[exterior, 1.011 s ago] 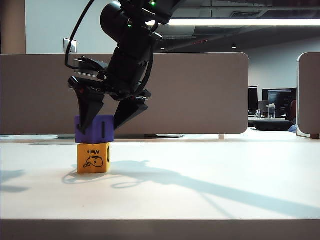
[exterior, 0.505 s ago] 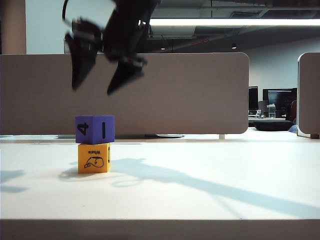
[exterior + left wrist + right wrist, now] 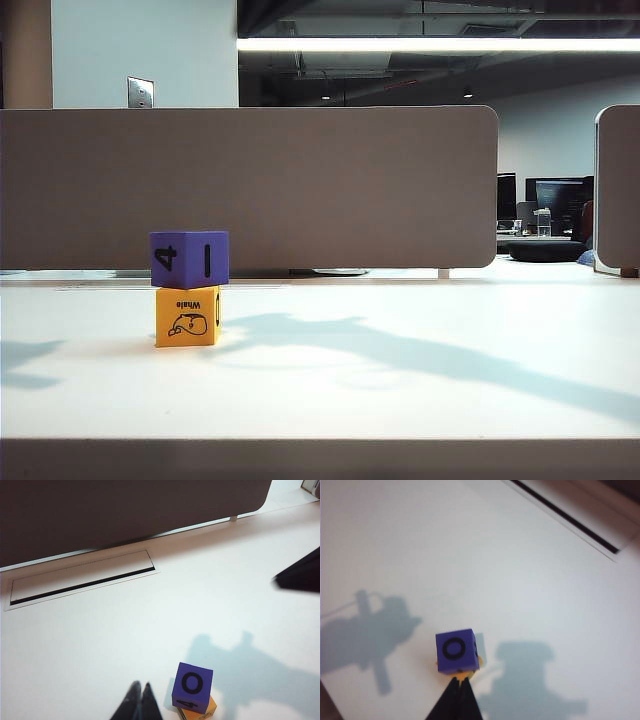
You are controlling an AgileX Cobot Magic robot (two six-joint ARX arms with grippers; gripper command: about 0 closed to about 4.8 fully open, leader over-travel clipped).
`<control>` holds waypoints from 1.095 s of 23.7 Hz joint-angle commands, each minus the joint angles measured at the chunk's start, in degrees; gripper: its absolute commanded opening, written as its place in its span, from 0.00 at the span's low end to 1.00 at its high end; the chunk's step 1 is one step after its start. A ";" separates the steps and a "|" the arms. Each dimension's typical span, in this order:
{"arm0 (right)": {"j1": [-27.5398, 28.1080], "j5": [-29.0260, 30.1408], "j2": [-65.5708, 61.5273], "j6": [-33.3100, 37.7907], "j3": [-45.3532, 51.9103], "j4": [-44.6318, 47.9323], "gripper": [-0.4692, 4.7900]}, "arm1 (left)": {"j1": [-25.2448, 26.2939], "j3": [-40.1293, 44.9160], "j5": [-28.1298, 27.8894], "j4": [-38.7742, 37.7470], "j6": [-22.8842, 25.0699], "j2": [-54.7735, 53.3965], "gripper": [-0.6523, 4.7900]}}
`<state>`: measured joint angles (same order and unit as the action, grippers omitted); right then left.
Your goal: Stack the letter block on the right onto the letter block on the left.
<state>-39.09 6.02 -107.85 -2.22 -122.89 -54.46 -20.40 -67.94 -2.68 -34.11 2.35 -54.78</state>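
Your right arm has lifted out of the exterior view, leaving the purple block resting on the yellow block, lower left. Both look light and rigid; grip opposite flat faces. Right gripper and left gripper hover empty, fingers pressed together.

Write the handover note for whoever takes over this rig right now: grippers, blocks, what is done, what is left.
Left gripper: shut, empty, above the table beside the stack.
Right gripper: shut, empty, above the table near the stack; neither arm shows in the exterior view.
Purple block: sits on the yellow block, left part of the table, roughly squared up, nothing touching it.
Done: the stack is made and released.
Left: nothing but parking the arms; keep clear of the stack.
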 commanded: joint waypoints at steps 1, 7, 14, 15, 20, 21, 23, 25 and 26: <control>2.71 0.07 5.09 -0.48 -0.09 -6.47 0.07 | -0.07 0.15 2.80 0.79 -0.04 0.46 0.11; 5.53 -2.56 12.66 -2.49 0.17 -11.15 0.07 | -0.09 5.42 3.78 2.99 -2.40 4.87 0.11; 5.81 -6.21 27.76 -2.51 12.90 -5.01 0.07 | -0.07 16.50 4.13 6.95 -3.26 15.43 0.11; 5.81 -7.19 33.20 -2.49 20.02 -2.05 0.07 | -0.07 19.21 4.15 7.13 -3.26 17.79 0.11; 5.81 -10.64 47.45 -1.92 39.54 5.66 0.07 | -0.07 27.52 4.22 10.01 -3.28 22.82 0.11; 5.81 -11.69 49.92 -1.66 42.88 6.88 0.07 | -0.07 29.09 4.22 10.93 -3.37 23.63 0.11; 5.81 -14.49 55.10 -0.72 50.31 9.94 0.07 | -0.07 32.57 4.24 13.49 -4.07 25.35 0.11; 5.81 -17.62 59.43 -0.39 56.54 12.85 0.07 | -0.07 35.47 4.42 16.09 -6.14 26.69 0.11; 5.81 -20.09 61.92 -0.37 60.22 14.58 0.07 | -0.07 37.24 4.35 17.81 -5.73 27.39 0.11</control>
<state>-33.32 -10.24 -47.70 -3.11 -65.36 -43.88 -20.53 -32.40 1.37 -20.91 -2.55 -28.21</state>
